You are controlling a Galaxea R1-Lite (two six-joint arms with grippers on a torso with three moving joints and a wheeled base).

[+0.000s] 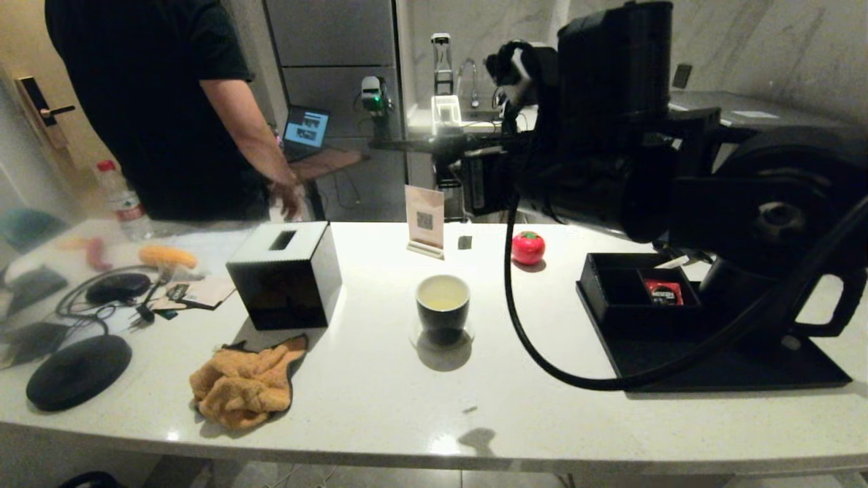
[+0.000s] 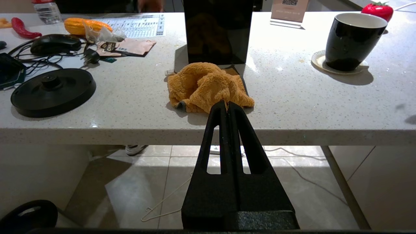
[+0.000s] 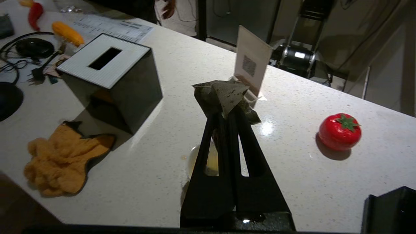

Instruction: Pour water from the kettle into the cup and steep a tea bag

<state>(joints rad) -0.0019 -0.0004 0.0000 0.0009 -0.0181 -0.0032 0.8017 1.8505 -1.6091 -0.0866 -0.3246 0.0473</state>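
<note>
The cup [image 1: 442,308], black outside and white inside, stands mid-table on a small saucer and holds pale yellow-green water [image 1: 442,293]. My right arm [image 1: 610,135] is raised high over the table. In the right wrist view my right gripper [image 3: 227,113] is shut on the tea bag [image 3: 226,96], a wet, dark grey-green pouch with a pale pointed face. It hangs above the cup [image 3: 213,159], whose rim shows through the finger slots. The kettle [image 1: 843,301] stands at the far right, mostly hidden behind my arm. My left gripper [image 2: 227,104] is shut and empty, low before the table's front edge.
A black tissue box [image 1: 285,274] and an orange cloth [image 1: 244,383] lie left of the cup. Behind it are a sign card [image 1: 425,220] and a red tomato [image 1: 527,247]. A black compartment box [image 1: 637,285] sits right. The kettle base [image 1: 78,371] and cables lie far left. A person [image 1: 169,102] stands behind.
</note>
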